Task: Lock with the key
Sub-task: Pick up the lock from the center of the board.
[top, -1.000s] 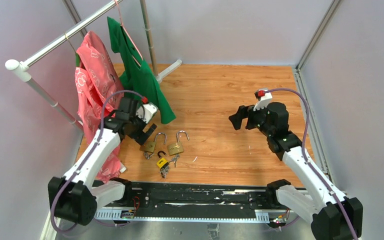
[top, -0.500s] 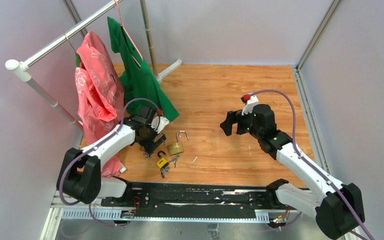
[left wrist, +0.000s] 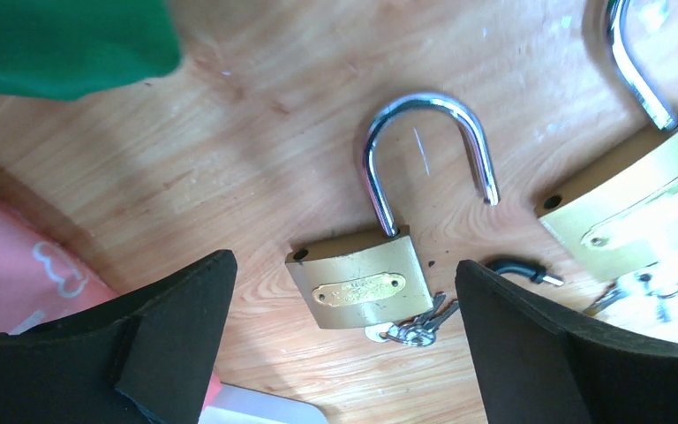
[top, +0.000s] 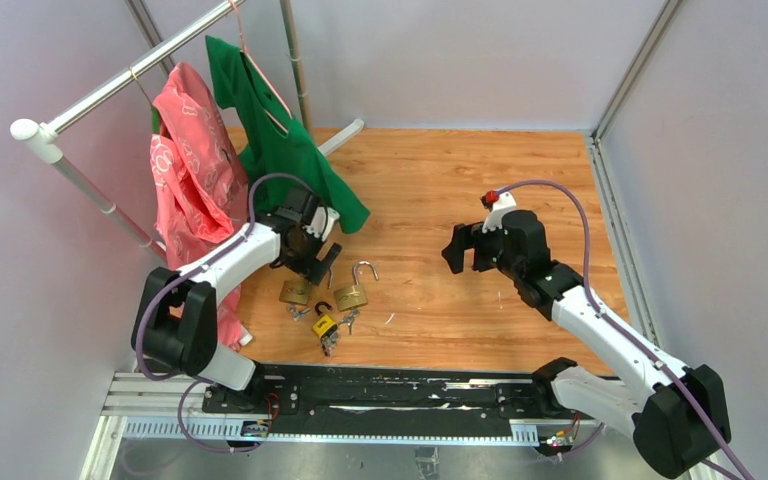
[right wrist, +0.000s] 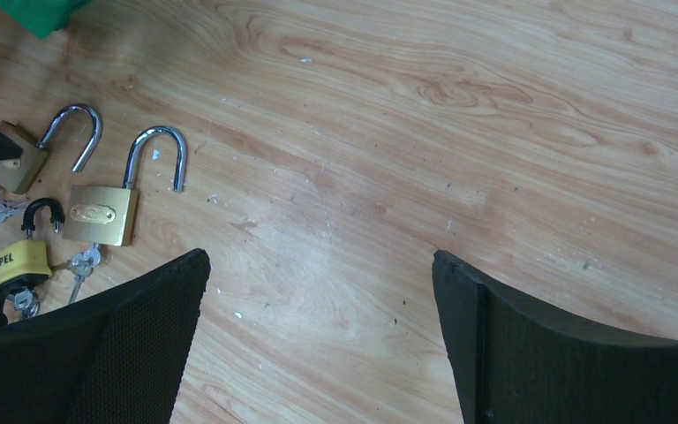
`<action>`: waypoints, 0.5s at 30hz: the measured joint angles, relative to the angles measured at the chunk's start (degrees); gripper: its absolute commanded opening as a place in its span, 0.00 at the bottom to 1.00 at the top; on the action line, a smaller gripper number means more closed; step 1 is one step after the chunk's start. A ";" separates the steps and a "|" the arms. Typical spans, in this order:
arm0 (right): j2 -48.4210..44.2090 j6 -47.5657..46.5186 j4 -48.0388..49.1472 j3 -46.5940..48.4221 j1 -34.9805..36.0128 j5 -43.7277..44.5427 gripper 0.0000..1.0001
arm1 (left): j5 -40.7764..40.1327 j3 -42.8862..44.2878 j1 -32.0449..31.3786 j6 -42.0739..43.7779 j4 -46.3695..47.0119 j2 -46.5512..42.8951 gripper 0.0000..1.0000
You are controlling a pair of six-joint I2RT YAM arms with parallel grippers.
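Note:
Three padlocks lie on the wooden floor, each with keys at its base. The left brass padlock point(top: 295, 292) point(left wrist: 359, 281) has its silver shackle point(left wrist: 428, 132) swung open and a key bunch point(left wrist: 415, 329) in its bottom. My left gripper point(top: 315, 262) point(left wrist: 342, 269) hovers open just above it, a finger on each side of the body. A second open brass padlock point(top: 352, 296) point(right wrist: 100, 215) lies to its right, and a small yellow padlock point(top: 325, 325) point(right wrist: 19, 263) nearer the front. My right gripper point(top: 457, 248) point(right wrist: 320, 261) is open over bare floor, well right of the locks.
A clothes rack point(top: 100, 90) stands at the back left with a pink garment point(top: 185, 170) and a green shirt point(top: 280, 140) hanging close to my left arm. Grey walls enclose the floor, and a black rail point(top: 390, 388) runs along the near edge.
My left arm has swung in over the left brass padlock and come down lower, brushing the green shirt. My right gripper has shifted left toward the middle.

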 measured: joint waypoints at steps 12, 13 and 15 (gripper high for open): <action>0.17 -0.02 -3.56 2.78 1.86 3.04 0.99 | -3.52 2.95 0.81 -16.90 -5.55 5.01 1.00; 0.33 -0.04 -3.87 3.17 1.88 3.26 0.99 | -3.67 2.95 0.81 -17.42 -5.84 5.70 1.00; 0.74 -0.07 -4.68 4.02 1.95 3.76 0.99 | -3.96 2.78 0.81 -18.40 -6.25 6.29 1.00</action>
